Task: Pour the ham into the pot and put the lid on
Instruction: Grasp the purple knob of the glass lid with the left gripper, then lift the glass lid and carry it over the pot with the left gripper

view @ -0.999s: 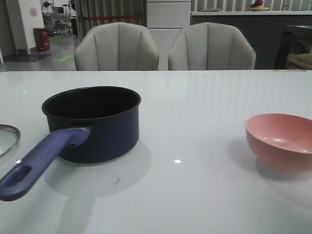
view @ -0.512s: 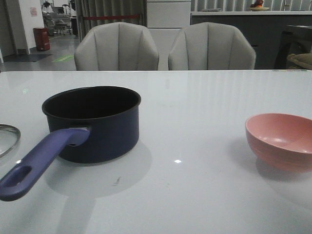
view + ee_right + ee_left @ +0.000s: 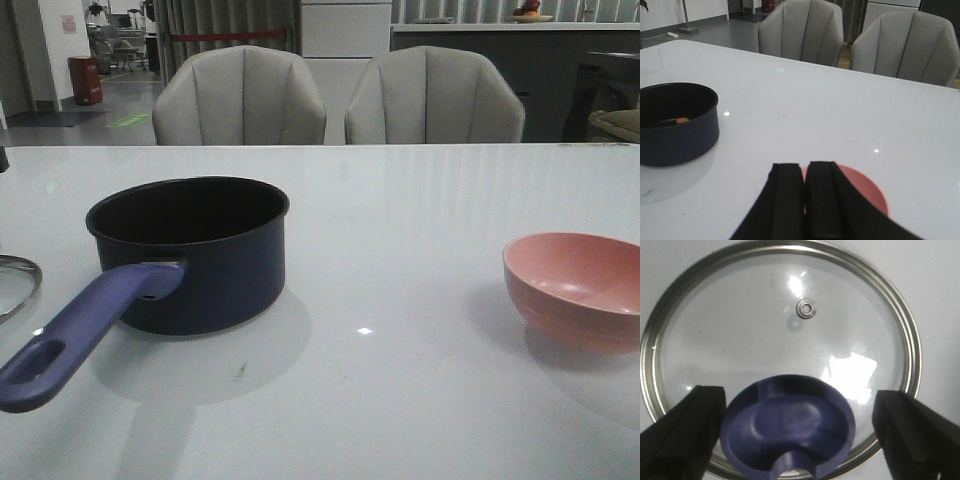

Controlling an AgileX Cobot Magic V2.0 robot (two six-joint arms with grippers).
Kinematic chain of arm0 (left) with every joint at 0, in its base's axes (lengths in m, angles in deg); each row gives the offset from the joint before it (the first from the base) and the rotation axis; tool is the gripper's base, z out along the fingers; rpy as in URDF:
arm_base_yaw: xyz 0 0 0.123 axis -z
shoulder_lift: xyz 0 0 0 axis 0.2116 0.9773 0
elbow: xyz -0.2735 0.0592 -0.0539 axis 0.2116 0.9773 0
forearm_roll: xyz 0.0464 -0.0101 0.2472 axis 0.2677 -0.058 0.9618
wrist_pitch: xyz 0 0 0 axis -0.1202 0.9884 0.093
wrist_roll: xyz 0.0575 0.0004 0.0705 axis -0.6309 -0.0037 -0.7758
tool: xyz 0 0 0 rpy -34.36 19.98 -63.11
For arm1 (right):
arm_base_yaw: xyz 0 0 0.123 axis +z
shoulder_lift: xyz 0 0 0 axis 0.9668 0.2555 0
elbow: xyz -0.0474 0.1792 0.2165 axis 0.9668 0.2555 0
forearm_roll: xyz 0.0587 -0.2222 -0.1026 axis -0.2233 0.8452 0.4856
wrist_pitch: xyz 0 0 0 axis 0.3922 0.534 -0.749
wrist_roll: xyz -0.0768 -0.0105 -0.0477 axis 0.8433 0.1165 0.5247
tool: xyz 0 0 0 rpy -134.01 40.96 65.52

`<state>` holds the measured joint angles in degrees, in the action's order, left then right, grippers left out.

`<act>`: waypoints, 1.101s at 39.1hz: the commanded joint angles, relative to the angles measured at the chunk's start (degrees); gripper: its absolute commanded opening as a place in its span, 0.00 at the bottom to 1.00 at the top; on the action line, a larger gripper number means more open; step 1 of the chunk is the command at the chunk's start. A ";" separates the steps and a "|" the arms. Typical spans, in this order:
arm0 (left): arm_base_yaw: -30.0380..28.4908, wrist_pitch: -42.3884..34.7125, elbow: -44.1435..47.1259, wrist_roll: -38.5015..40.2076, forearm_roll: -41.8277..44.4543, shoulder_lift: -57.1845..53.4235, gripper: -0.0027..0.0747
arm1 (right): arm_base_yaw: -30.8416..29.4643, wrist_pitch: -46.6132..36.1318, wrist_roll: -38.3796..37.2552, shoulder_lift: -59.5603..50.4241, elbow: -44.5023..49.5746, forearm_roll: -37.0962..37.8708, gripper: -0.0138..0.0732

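Pot holding an orange ham slice, pink bowl apart

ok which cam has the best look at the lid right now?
Left wrist view: the lid fills the frame, with its metal rim, vent hole and blue knob between the open left gripper's fingers. The front view catches only a rim sliver at the left edge; right wrist view shows none.

Navy pot, purple-blue handle, pink bowl, orange ham.
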<state>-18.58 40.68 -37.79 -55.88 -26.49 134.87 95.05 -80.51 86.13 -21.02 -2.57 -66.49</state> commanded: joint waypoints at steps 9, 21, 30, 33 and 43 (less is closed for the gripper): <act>-0.18 -0.20 -1.77 -0.06 0.14 -3.02 0.57 | 0.10 -4.93 0.49 0.26 -1.63 -0.15 0.33; -0.18 -0.91 -1.77 -0.06 0.30 -3.02 0.56 | 0.10 -4.93 0.49 0.26 -1.63 -0.15 0.33; -0.18 -1.22 -1.81 -0.06 0.57 -3.02 0.56 | 0.10 -4.93 0.49 0.26 -1.63 -0.15 0.33; -0.18 -1.06 -2.06 -0.06 0.67 -3.02 0.56 | 0.10 -4.93 0.49 0.26 -1.63 -0.15 0.33; -0.18 1.40 -4.06 -0.16 0.67 -3.02 0.56 | 0.10 -4.93 0.49 0.26 -1.63 -0.15 0.33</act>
<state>-18.58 41.03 -38.94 -55.97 -25.57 134.97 95.05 -80.51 86.13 -21.02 -2.57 -66.49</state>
